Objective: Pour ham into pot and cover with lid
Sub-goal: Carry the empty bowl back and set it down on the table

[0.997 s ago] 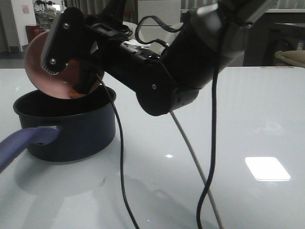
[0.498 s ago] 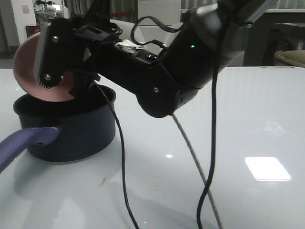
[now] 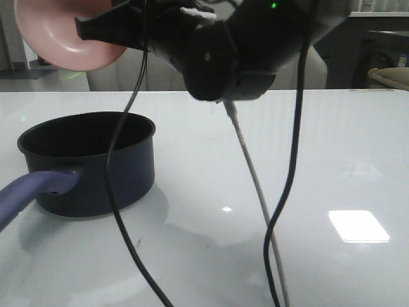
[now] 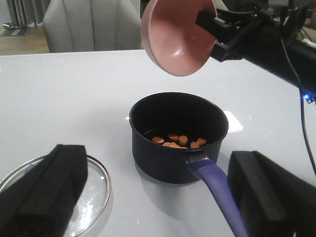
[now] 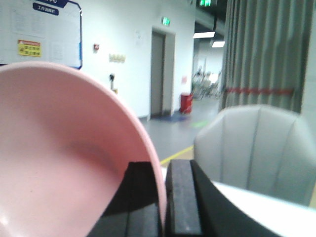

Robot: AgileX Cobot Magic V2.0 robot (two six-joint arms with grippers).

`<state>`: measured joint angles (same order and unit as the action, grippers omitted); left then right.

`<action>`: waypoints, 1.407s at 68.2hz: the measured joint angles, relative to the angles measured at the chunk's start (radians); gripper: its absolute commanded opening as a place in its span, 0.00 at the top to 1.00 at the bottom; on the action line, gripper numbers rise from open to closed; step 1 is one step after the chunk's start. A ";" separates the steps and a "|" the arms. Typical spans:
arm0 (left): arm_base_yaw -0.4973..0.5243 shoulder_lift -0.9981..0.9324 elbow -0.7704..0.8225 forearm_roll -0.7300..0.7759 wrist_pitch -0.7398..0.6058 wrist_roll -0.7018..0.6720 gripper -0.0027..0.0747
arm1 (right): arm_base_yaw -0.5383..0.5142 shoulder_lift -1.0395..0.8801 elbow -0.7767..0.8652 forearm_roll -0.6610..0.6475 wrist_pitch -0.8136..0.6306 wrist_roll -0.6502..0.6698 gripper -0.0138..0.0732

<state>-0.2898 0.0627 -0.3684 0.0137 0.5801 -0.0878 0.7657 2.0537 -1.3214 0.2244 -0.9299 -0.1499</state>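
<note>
Pink bowl (image 4: pixel 180 35): smooth, plastic-looking, soft satin sheen inside, pinched at its rim between my right gripper's (image 5: pixel 162 197) matt black, hard-looking fingers (image 5: pixel 182 197)
Pot (image 4: pixel 177 133), below the bowl: dark navy, matt coated look inside and out; handle (image 4: pixel 217 195) blue-purple, smooth, slightly shiny
Ham (image 4: pixel 178 140), on the pot's floor: orange pieces, dull, finish too small to tell
Lid (image 4: pixel 84 190), beside the pot: clear glass, glossy, thin bright metal rim
Table (image 3: pixel 319 160), under the pot: white, very glossy, mirrors the lamps
My left gripper's fingers (image 4: pixel 47 190), near the lid: matt black, faintly grainy
Cables (image 3: pixel 281 192), beside the pot: black smooth sheath; one pale grey
</note>
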 measured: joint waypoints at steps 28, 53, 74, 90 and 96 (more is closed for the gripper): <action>0.000 0.000 0.000 0.000 0.000 0.000 0.16 | -0.132 -0.330 0.000 -0.001 0.854 -0.072 0.69; 0.000 0.000 0.000 0.000 0.000 0.000 0.16 | -0.377 -0.380 0.000 0.016 1.365 -0.025 0.69; 0.000 0.000 0.000 0.000 0.000 0.000 0.16 | -0.449 -0.253 0.000 0.038 1.534 0.011 0.69; 0.000 0.000 0.000 0.000 0.000 0.000 0.16 | -0.449 -0.164 0.000 0.042 1.551 0.011 0.66; 0.000 0.000 0.000 0.000 0.000 0.000 0.16 | -0.449 -0.153 0.000 0.043 1.559 0.011 0.59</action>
<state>-0.2898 0.0627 -0.3684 0.0137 0.5801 -0.0878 0.3171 1.9007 -1.3214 0.2673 0.6288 -0.1389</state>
